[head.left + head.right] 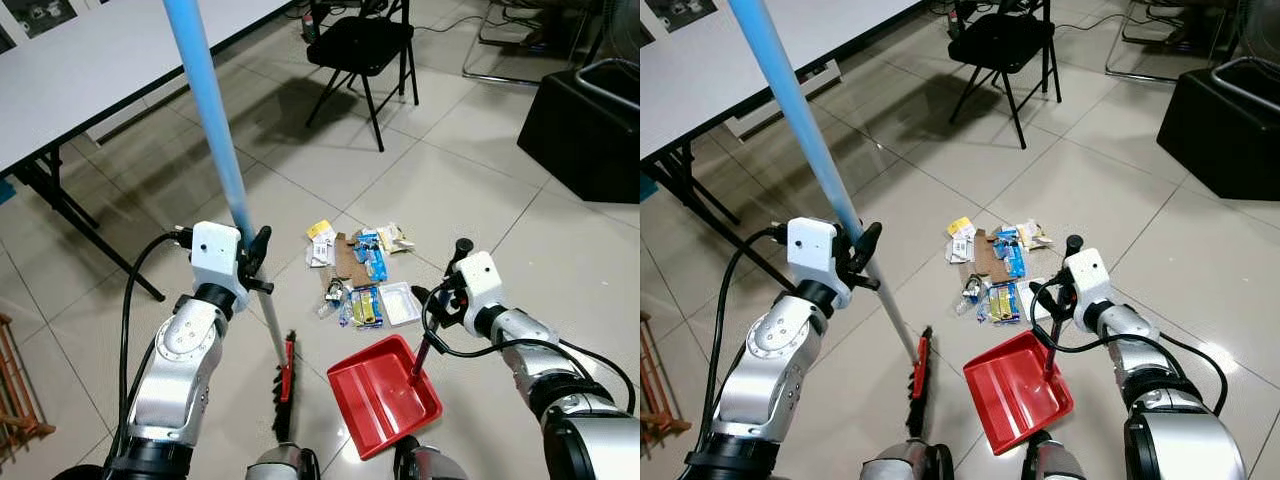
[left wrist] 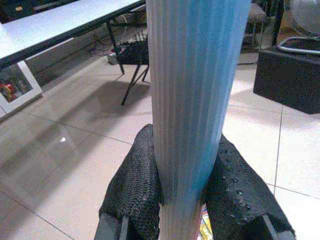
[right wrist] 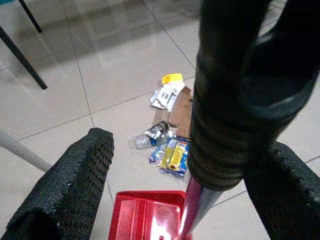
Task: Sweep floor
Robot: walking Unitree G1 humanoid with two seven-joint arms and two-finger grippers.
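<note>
Nearest me, on the pale glossy tile floor (image 1: 470, 190): the red plastic dustpan (image 1: 383, 394), a shallow square tray, smooth and shiny, nothing in it. Its open lip faces left. A red handle rises from its back edge to a black ribbed grip.

My right gripper (image 1: 447, 283) sits around that black grip. In the right wrist view the fingers (image 3: 65, 185) stand apart on either side of it, and I cannot tell whether they press it.

Just left of the dustpan, the broom head (image 1: 284, 388): red bar, dark bristles down on the tile. A thin grey shaft runs up from it into a thick, ribbed, light-blue sleeve, the broom handle (image 1: 210, 110), leaning away to the upper left. My left gripper (image 1: 255, 262) is clamped on it where grey meets blue; the textured black pads (image 2: 135, 185) squeeze both sides.

Just beyond the dustpan, the litter pile (image 1: 362, 270): flat brown cardboard, crumpled yellow and blue wrappers, a clear plastic tray, a small bottle.

Farther: a grey-topped table (image 1: 110, 60) on black legs at left, a black folding chair (image 1: 360, 50), a black box (image 1: 585, 130) at right.
</note>
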